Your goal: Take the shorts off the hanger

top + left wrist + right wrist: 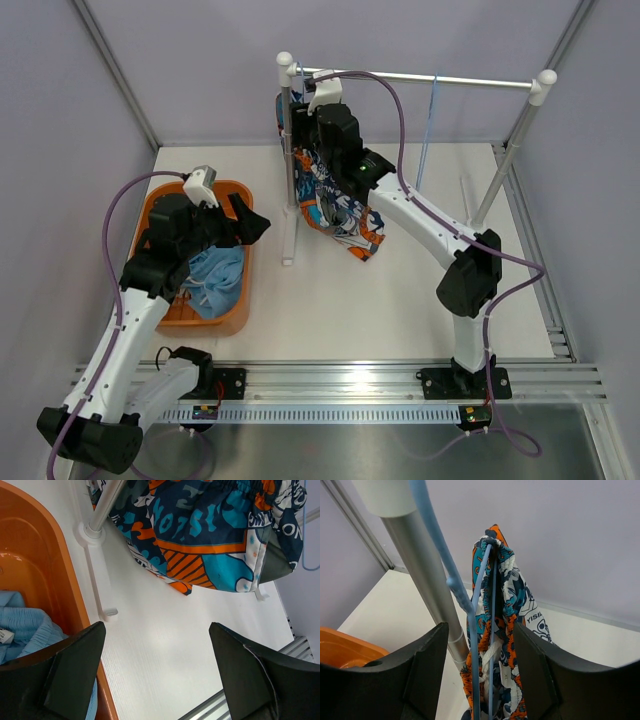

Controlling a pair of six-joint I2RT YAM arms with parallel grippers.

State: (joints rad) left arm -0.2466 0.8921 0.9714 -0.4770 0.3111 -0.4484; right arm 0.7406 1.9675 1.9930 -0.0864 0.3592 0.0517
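The printed shorts (340, 215) (210, 525) (510, 600), in navy, orange, white and teal, hang on a blue wire hanger (451, 581) at the left end of the rack. They sit just beside its white upright post (287, 150) (427, 585). Their lower edge drops close to the white table (380, 310) (150, 610), though we cannot tell whether it touches. In the right wrist view the waistband is bunched over the hanger's wires.

The right gripper (480, 630) is raised to that waistband, with one finger on each side of the cloth and the hanger. Its fingers are spread. The outer one looks to be against the fabric and the other stands off from it, so nothing is pinched.

The light blue shorts (215, 280) (25, 625) lie crumpled in the orange basket (243, 290) (35, 555) on the left side of the table, well apart from the rack.

The left gripper (252, 220) (157, 645) hovers over the basket's right rim, pointing toward the rack. Its fingers are spread wide and hold nothing. One finger is above the basket wall and the other above bare table.

The post's foot (95, 530) rests on the table between the basket and the hanging shorts. A second blue hanger (432, 115) hangs further right on the rail (470, 82).
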